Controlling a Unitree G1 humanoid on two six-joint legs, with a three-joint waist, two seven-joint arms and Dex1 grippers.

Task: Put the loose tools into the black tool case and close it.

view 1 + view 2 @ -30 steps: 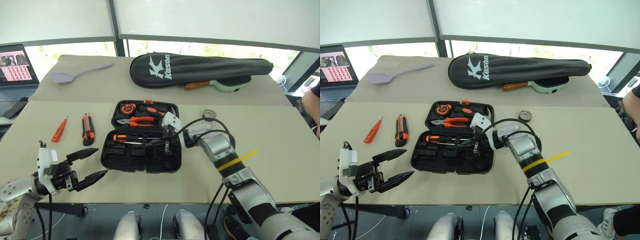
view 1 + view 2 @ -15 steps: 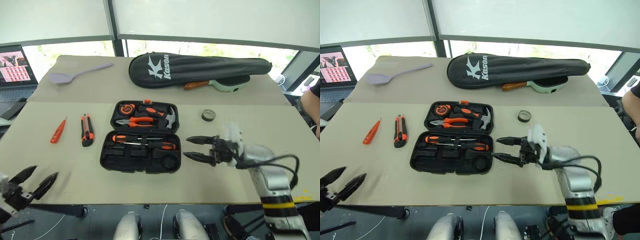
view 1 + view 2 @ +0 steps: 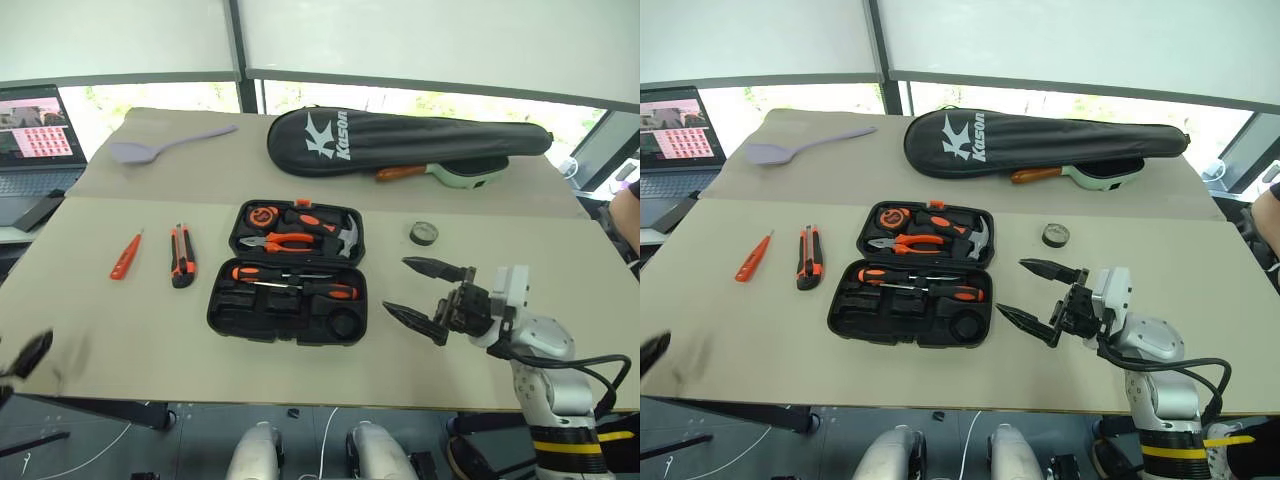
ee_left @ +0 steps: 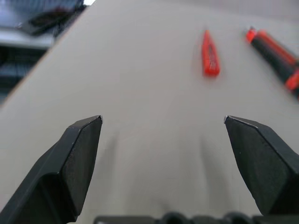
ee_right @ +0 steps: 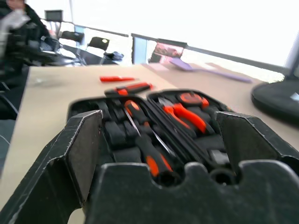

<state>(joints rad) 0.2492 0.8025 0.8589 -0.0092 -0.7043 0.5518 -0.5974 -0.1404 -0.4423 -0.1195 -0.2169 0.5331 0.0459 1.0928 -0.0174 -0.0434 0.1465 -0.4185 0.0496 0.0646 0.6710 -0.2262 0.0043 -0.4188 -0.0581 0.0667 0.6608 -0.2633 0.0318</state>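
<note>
While the black hard-plastic clamshell tool case lies open in the middle of the beige desk, both screwdrivers with black-and-orange handles already sit in its near half, and three loose tools are not yet in. The slim orange tester pen and the orange-and-black utility knife lie side by side to the left of the case, well apart from it; the small dark tape roll rests to its right. The right end effector hovers just beside the case's right edge, fingers spread wide and holding nothing, with the tape roll a little beyond it. The left end effector is out by the desk's left front edge, also spread and empty, looking toward the pen and knife. My worry is the thin pen: lying flat, it could skid or roll away from the fingertips. Closing the lid over a badly seated tool would likely stop the latch. A long black racket bag and a lilac spatula lie at the far side, a laptop far left; nothing blocks either reach.
</note>
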